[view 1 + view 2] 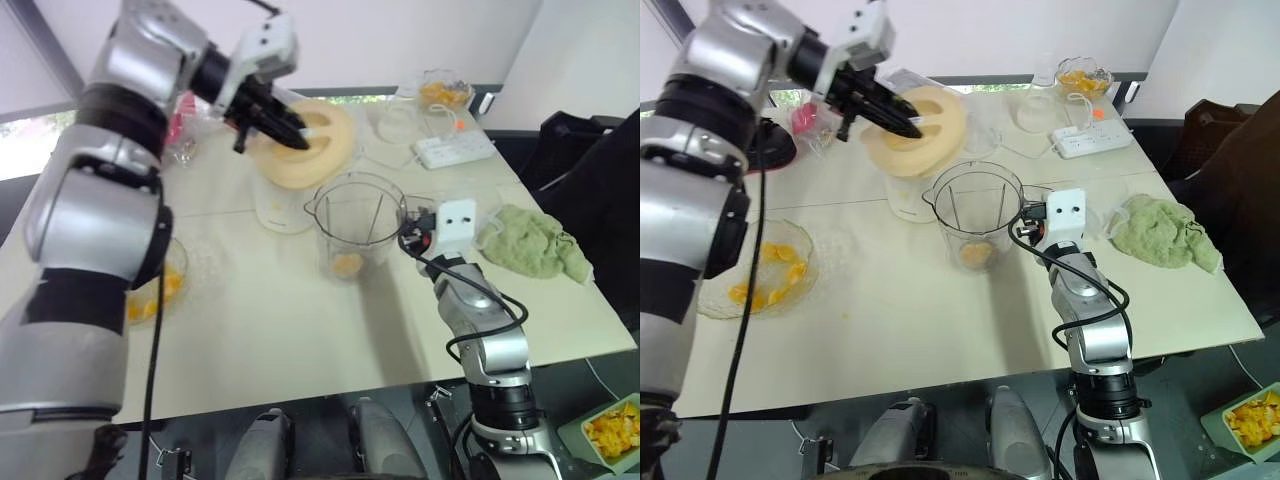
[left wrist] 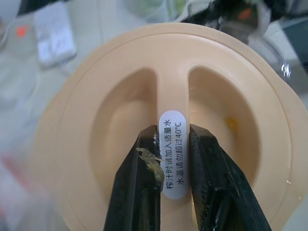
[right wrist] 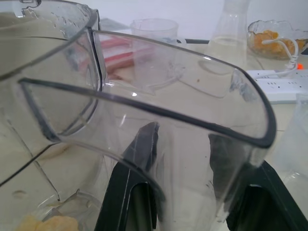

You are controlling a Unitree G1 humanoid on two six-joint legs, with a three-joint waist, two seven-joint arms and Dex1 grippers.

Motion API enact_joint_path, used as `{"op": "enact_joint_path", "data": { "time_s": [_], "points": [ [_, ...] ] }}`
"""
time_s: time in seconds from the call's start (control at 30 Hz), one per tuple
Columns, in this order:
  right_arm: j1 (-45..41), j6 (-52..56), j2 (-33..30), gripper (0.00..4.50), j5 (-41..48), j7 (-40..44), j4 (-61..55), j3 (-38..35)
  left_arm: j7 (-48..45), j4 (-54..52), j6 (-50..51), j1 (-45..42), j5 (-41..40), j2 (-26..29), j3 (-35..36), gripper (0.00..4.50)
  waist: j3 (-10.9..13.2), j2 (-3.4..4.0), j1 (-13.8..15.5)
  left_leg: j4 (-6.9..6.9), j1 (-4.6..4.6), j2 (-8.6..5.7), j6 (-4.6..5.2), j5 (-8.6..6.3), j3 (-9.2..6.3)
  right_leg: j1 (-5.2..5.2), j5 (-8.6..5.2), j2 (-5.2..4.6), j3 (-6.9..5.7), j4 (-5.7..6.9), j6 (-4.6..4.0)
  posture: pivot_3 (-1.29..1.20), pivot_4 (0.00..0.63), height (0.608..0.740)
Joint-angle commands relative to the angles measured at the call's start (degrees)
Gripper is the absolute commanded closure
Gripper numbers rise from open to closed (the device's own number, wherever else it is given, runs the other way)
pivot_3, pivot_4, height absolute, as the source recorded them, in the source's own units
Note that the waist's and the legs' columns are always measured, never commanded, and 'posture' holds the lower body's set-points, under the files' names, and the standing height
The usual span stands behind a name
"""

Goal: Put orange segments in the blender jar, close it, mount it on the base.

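Right end effector is closing around the handle side of the clear blender jar, its black fingers showing through the plastic in the right wrist view. The jar is standing upright and lidless near the middle of the pale worktop, with a few orange segments lying at its bottom. Just behind it, the left end effector is pinching the central ridge of the cream lid, holding it tilted in the air over the white blender base.

Toward the robot's left, a glass bowl is holding more orange segments close to the worktop's edge. To the right of the jar, a crumpled green cloth is lying beside the right arm. Along the far side, a white power strip is sitting with its cable running past a clear cup, and a second glass bowl of orange pieces is standing at the far edge. White walls are closing in the room behind, with a window at the far left. Dark fabric is hanging beside the worktop's right edge, and a green tray of orange pieces is sitting below the near right corner.
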Motion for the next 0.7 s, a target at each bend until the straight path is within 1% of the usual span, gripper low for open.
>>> {"op": "enact_joint_path", "data": {
  "time_s": [0.03, 0.17, 0.27, 0.5, 0.7],
  "points": [
    [1.17, -0.99, 0.69, 3.43, -1.43, -0.07, -0.92, 1.80, 0.18, 2.47, -2.30, -2.73, 2.64, -2.14, 2.10, 4.21, 0.00, 0.00, -0.11, 0.00, 0.00, 0.00, 0.00, 0.00, 0.00, -0.04, 0.00, 0.05, 0.06, 0.03, 0.00, 0.00, 0.150, 0.740],
    [1.84, -1.41, 0.98, 3.43, -2.47, -0.79, -1.48, 1.84, 0.99, 3.67, -2.61, -2.99, 3.96, -6.00, 4.13, 4.21, 0.00, 0.00, 0.18, 0.01, 0.00, 0.00, 0.01, 0.00, 0.01, -0.09, 0.00, 0.14, 0.13, 0.10, 0.00, 0.00, 0.150, 0.740],
    [2.48, -1.13, 1.04, 3.43, -2.77, -1.14, -2.50, 1.43, 2.09, 4.09, -3.43, -1.49, 5.58, -9.38, 4.76, 4.21, 0.00, 0.00, 0.34, 0.03, -0.01, -0.03, 0.02, -0.01, 0.01, -0.08, 0.00, 0.12, 0.13, 0.09, 0.00, 0.00, 0.150, 0.740],
    [5.08, -0.03, 1.70, 3.43, -3.49, -2.20, -5.51, 1.34, 3.50, 4.40, -3.93, 1.33, 8.13, -13.85, 6.08, 4.21, -0.01, 0.01, 0.37, 0.02, 0.00, -0.04, 0.01, 0.00, 0.01, -0.10, 0.00, 0.11, 0.15, 0.14, 0.00, 0.00, 0.150, 0.740],
    [6.82, 0.55, 1.79, 3.43, -3.75, -2.68, -6.97, 1.19, 2.37, 4.27, -4.98, 3.28, 9.82, -15.56, 6.43, 4.21, -0.05, 0.00, 1.02, 0.07, 0.02, -0.09, 0.03, -0.02, 0.00, -0.01, 0.00, 0.07, 0.14, 0.12, 0.00, 0.00, 0.150, 0.740]
  ]
}}
